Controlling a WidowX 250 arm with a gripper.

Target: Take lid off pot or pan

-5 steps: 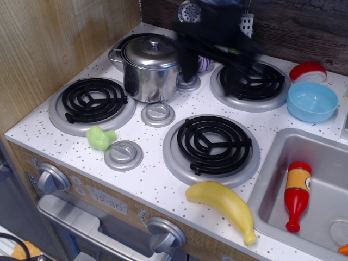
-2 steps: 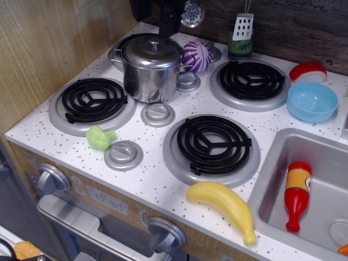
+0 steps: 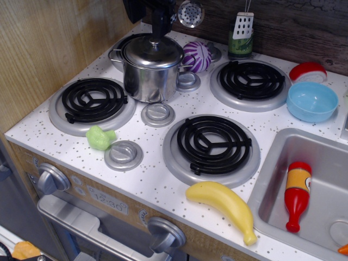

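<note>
The shiny steel pot (image 3: 149,79) stands on the back-left burner, with the domed lid (image 3: 152,53) sitting on it. My black gripper (image 3: 157,33) hangs from the top edge of the view, straight above the middle of the lid. Its fingers (image 3: 157,22) show as two dark shapes, spread apart, one reaching down to where the lid's knob is. The knob itself is visible just below the fingertips. The fingers are open, not closed on the knob.
A purple ball (image 3: 196,56) lies right of the pot. A green lump (image 3: 100,137), a banana (image 3: 223,205), a light-blue bowl (image 3: 311,101) and flat grey discs (image 3: 157,114) are on the stove top. A sink (image 3: 272,179) holds a red bottle (image 3: 297,194).
The gripper moved from right of the pot, over the back-right area, leftward to above the lid. The pot and lid have not moved.
</note>
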